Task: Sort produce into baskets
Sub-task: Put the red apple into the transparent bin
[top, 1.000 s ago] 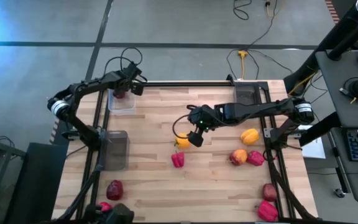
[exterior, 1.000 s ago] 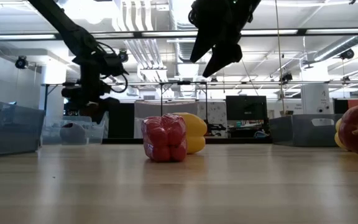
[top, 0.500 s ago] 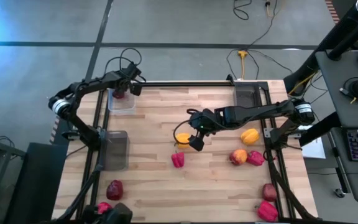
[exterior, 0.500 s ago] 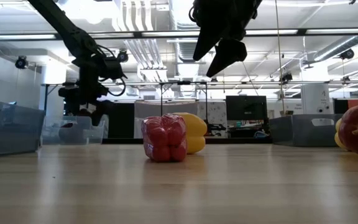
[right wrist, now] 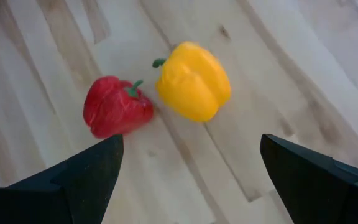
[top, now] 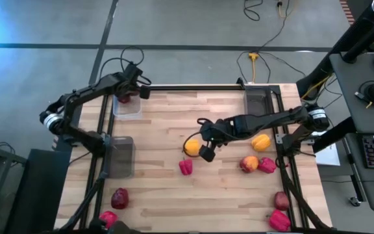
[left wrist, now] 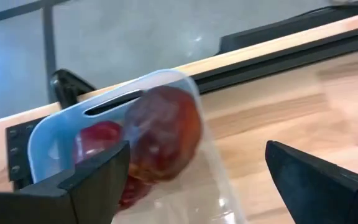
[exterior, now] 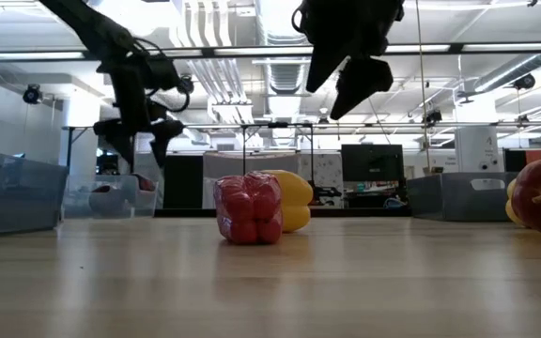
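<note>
The right gripper has its fingers spread wide with nothing between them, and it hangs over the middle of the desk. Right below and in front of it sits a yellow pepper, with a red pepper just beside it, and the two look like they touch. The left gripper has its fingers spread wide too, and it holds nothing. It hangs above the clear basket at the far left corner of the desk. Inside that basket lies a dark red round fruit, and there seems to be a second red piece next to it, though it is partly hidden, so I am not sure what it is. A grey basket sits along the left edge, and another basket sits at the far right corner. More produce waits on the desk: a yellow piece on the right, an orange-red piece near it, and red ones near the front edge. I think the left arm is done dropping its fruit, and the right arm is moving toward the produce at the front right. Next it needs to go down with a finger on each side of a piece there, and then squeeze.
</note>
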